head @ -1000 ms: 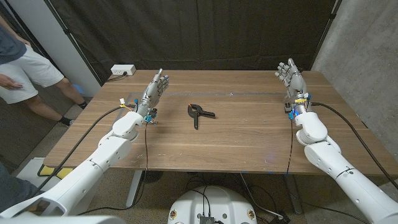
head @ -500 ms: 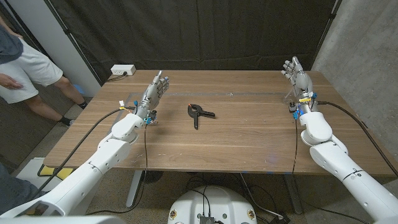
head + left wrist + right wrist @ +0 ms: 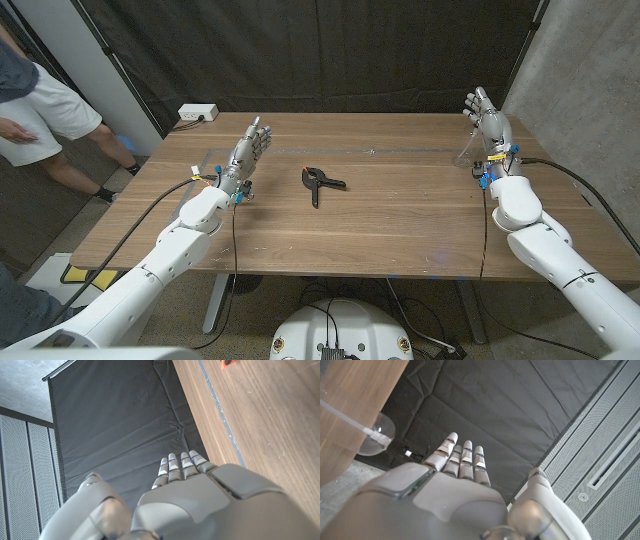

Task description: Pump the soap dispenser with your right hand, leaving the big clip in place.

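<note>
Head view: black big clip point(image 3: 320, 182) mid-table point(image 3: 400, 215). Left hand point(image 3: 246, 153) and right hand point(image 3: 489, 127) raised, fingers extended, holding nothing. Clear soap dispenser point(image 3: 468, 152), faint, just beside right hand.

Right wrist view: dispenser's clear top point(image 3: 376, 435) at table edge, probably. No legible writing.
</note>
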